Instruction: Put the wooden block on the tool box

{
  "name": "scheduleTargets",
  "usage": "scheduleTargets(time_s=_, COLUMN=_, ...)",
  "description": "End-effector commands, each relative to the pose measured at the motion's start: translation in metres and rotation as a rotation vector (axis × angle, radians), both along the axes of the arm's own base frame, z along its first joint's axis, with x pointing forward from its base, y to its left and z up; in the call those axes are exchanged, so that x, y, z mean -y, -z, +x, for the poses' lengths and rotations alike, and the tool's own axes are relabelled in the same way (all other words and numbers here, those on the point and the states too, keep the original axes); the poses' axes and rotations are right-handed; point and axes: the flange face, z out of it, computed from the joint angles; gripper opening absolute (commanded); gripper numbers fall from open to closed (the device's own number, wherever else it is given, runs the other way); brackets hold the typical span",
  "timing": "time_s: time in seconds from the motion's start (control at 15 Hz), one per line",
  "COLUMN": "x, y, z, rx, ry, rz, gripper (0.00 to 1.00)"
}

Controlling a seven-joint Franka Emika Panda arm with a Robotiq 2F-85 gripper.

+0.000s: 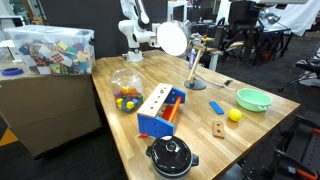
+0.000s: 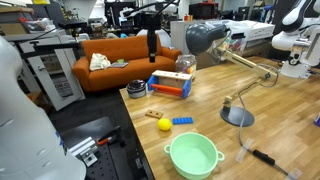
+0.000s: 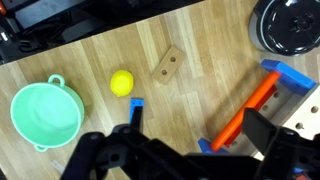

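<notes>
We see the gripper point(image 3: 180, 152) at the bottom of the wrist view. Its jaws are spread wide, with nothing between them, and it hangs well above the counter point(image 3: 90, 55).

The wooden block point(image 3: 168, 64) lies flat on the counter, ahead of the gripper and a little to the left of its midline in this view. It sits near the counter's far edge, between the yellow ball point(image 3: 121, 82) and the black pot point(image 3: 290, 25). Its long axis runs diagonally from lower left to upper right, so we judge the wrist must turn to set the jaws across the short sides before coming down.

The tool box point(image 3: 272, 98) lies to the right of the block and well apart from it, and this view cuts part of it off.

An exterior view shows what the wrist view cannot: the whole tool box point(image 1: 160, 110) with its pale top bar, and the wooden block point(image 1: 217, 128) as a small piece by the counter's edge. There, though, the block's tilt is too small to read. In the other exterior view the block point(image 2: 153, 114) is only a speck beside the ball.
</notes>
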Motion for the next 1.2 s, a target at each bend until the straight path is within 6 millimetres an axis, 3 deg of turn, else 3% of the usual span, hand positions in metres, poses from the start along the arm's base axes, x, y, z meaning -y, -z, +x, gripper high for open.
scheduleTargets(time_s=0.0, x=0.007, y=0.025, z=0.015, rx=-0.013, ry=0.172, rz=0.011, gripper=1.0)
scheduleTargets(time_s=0.33, x=0.011, y=0.092, z=0.032, rx=-0.028, ry=0.314, rz=-0.076, gripper=1.0)
scheduleTargets(time_s=0.6, x=0.015, y=0.134, z=0.031, rx=-0.129, ry=0.367, rz=-0.098, gripper=1.0)
scheduleTargets(time_s=1.13, x=0.015, y=0.135, z=0.031, rx=-0.107, ry=0.357, rz=-0.099, gripper=1.0)
